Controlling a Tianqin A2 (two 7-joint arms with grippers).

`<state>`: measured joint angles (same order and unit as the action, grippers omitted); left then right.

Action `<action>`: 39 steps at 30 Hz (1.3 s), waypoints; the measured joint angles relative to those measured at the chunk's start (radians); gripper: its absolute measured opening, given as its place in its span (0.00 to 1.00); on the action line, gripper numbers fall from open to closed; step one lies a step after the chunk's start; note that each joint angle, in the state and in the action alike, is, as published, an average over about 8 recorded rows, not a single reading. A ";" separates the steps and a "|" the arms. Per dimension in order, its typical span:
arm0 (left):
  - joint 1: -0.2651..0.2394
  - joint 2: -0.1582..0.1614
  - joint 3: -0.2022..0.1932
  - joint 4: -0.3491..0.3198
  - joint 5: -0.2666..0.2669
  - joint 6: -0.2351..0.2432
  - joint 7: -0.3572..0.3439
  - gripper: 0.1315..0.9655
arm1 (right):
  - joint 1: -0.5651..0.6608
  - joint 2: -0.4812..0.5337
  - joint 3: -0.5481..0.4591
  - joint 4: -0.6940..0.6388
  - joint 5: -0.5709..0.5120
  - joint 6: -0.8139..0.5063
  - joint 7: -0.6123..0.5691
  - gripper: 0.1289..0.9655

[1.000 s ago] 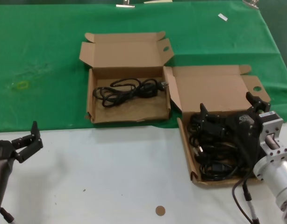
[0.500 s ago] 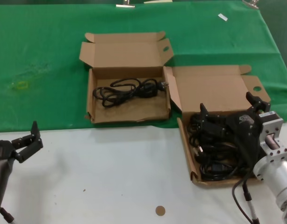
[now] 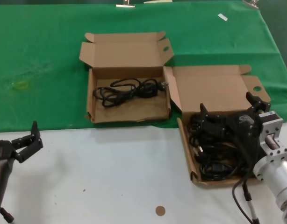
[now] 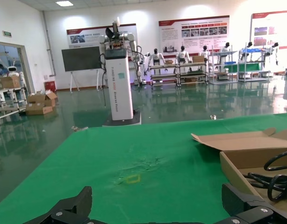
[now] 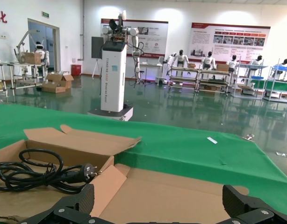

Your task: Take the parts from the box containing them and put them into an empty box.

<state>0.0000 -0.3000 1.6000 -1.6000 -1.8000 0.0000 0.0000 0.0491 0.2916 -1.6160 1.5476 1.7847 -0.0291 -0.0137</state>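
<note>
- Head view: two open cardboard boxes are seen on the surface (image 3: 111, 177), which is green cloth on the far side and white on the near side.
- The right box (image 3: 218, 95), lid folded back, is filled with a pile of black power cords (image 3: 213, 154).
- The left box (image 3: 127, 100), farther off, is seen to hold a single coiled cord (image 3: 129, 89) with its plug toward the right.
- The right tool (image 3: 230, 112) is placed over the far end of the pile, fingers spread wide; nothing is seen gripped.
- The left tool (image 3: 29, 140) is held low at the near left, well apart from both boxes, fingers spread and empty.
- Right wrist view: the single cord's plug (image 5: 78, 172) and the folded-back lid are shown, the pile below being hidden.
- Left wrist view: only an edge of the left box (image 4: 241, 165) and a loop of cord are shown.
</note>
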 joint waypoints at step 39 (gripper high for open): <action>0.000 0.000 0.000 0.000 0.000 0.000 0.000 1.00 | 0.000 0.000 0.000 0.000 0.000 0.000 0.000 1.00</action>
<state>0.0000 -0.3000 1.6000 -1.6000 -1.8000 0.0000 0.0000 0.0491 0.2916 -1.6160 1.5476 1.7847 -0.0291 -0.0137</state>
